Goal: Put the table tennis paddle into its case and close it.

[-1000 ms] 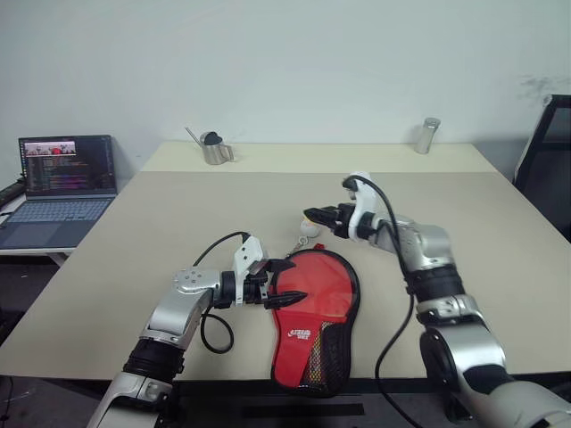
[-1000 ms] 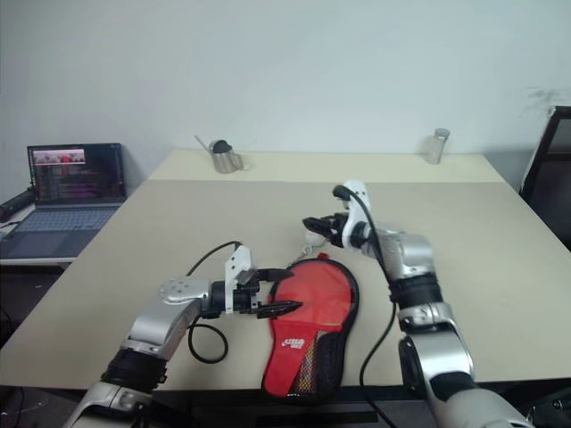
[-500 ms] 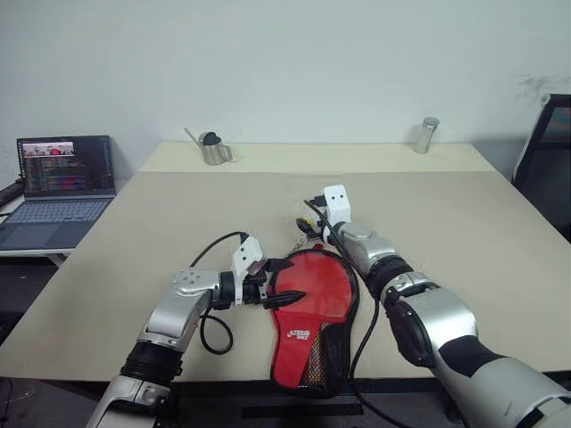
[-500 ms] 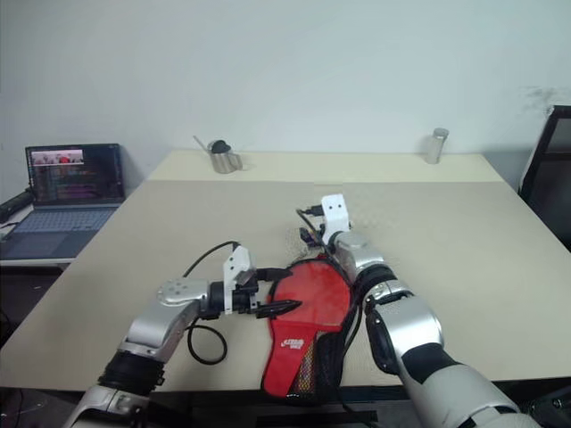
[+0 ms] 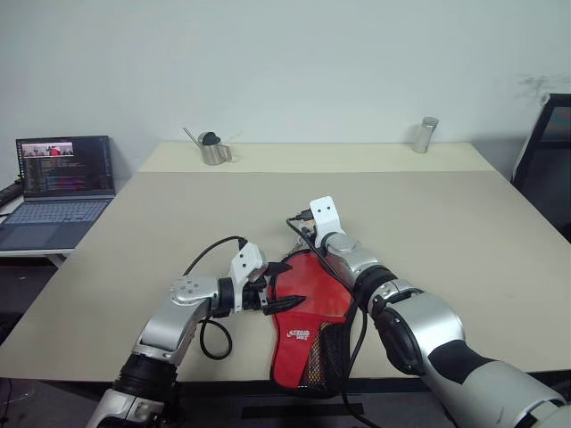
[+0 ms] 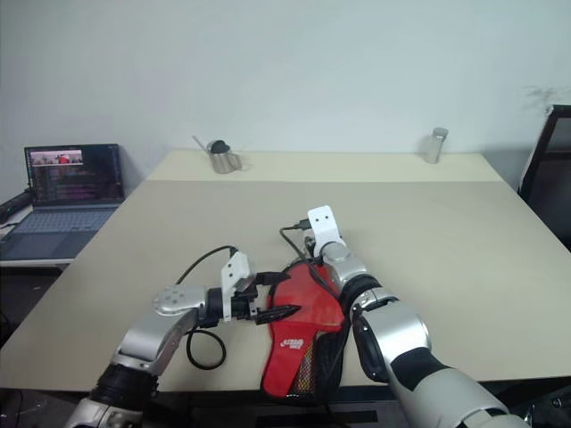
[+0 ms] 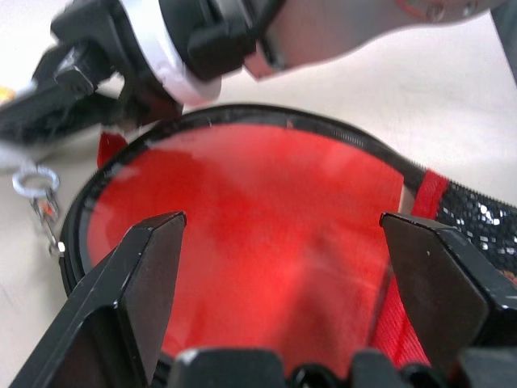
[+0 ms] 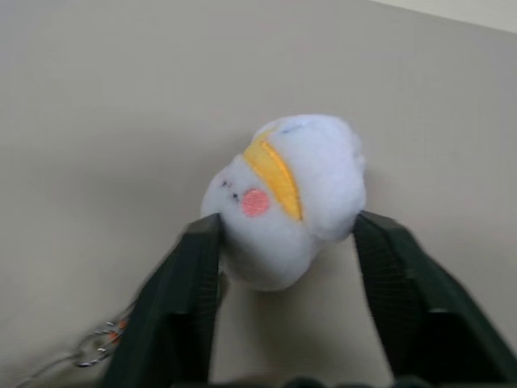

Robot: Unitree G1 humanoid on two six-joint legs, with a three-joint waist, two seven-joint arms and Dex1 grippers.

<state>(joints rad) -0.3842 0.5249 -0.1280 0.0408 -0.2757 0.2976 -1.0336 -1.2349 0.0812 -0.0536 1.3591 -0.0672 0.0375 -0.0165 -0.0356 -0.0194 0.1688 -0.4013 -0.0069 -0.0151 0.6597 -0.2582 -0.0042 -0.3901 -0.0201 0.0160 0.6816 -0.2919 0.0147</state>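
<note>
Case (image 5: 308, 312), 1; plush charm (image 8: 285, 198), 1.

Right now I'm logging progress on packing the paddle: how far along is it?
Done: the case lies on the table, its round red end between the left gripper's open fingers; I can't tell if the paddle is inside. In hand: the right gripper's fingers are on the white plush charm. Left: closing it.
</note>
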